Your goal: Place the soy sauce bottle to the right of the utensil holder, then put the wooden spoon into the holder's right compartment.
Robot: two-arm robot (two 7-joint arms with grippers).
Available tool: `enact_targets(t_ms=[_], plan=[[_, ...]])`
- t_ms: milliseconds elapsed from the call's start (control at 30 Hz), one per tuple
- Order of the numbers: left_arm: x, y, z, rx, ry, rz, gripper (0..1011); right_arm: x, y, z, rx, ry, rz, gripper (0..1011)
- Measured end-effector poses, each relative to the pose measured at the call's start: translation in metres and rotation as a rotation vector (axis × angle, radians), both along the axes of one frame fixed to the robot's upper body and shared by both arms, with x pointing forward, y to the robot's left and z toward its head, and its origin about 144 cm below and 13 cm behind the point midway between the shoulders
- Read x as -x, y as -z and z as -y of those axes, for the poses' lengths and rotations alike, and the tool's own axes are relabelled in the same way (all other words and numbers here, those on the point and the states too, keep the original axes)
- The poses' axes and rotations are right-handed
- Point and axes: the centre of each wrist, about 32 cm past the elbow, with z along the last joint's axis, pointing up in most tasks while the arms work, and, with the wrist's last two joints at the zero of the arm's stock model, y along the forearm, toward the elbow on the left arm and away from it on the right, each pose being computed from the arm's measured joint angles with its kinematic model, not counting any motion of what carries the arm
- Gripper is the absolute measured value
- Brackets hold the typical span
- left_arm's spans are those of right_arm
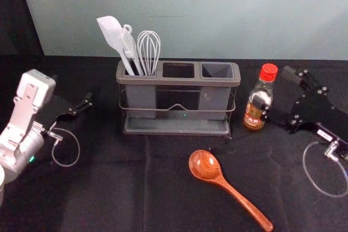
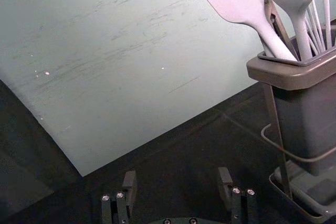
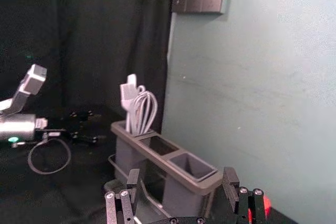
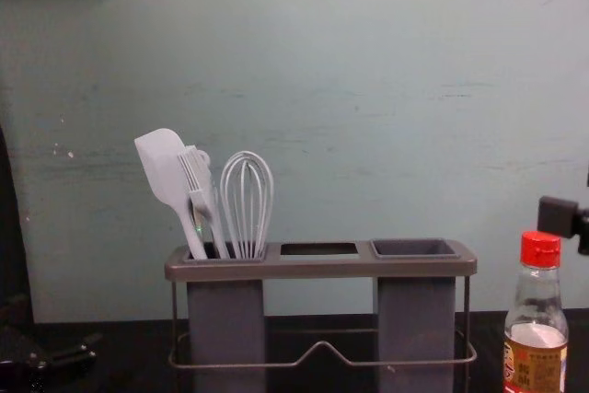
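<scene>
Black left gripper [image 1: 87,102], fingers spread, far left; spatula [image 1: 111,31], brush [image 1: 128,48], whisk [image 1: 148,48] crowd the utensil holder's [image 1: 179,82] left compartment; wooden spoon [image 1: 205,165] lies in front; soy sauce bottle [image 1: 253,116] stands right, right gripper [image 1: 277,92] beside it, fingers apart!

A hand could enter the utensil holder's [image 1: 176,81] right compartment [image 1: 217,71] from above; spatula [image 1: 111,31], pastry brush [image 1: 129,46] and whisk [image 1: 149,47] crowd the left compartment [image 1: 140,99]. Soy sauce bottle [image 1: 253,115] and right claw [image 1: 277,93] obstruct its right side.
</scene>
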Motion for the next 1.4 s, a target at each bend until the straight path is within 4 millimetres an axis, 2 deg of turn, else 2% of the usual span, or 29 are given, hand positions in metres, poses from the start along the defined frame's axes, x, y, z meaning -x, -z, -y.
enact_targets(t_ms=[467, 767, 900, 1133, 1400], plan=[[0.0, 0.0, 0.0, 0.0, 0.0, 0.0, 1005, 0.001, 0.002, -0.02, 0.066, -0.111, -0.196, 1002], [0.0, 0.0, 0.0, 0.0, 0.0, 0.0, 1005, -0.004, 0.003, -0.043, 0.129, -0.055, -0.349, 1002], [0.0, 0.0, 0.0, 0.0, 0.0, 0.0, 1005, -0.011, 0.001, -0.062, 0.167, 0.013, -0.446, 1002], [0.0, 0.0, 0.0, 0.0, 0.0, 0.0, 1005, -0.024, -0.003, -0.087, 0.251, 0.028, -0.549, 1002], [0.0, 0.0, 0.0, 0.0, 0.0, 0.0, 1005, -0.039, 0.001, -0.098, 0.334, 0.017, -0.609, 1002]])
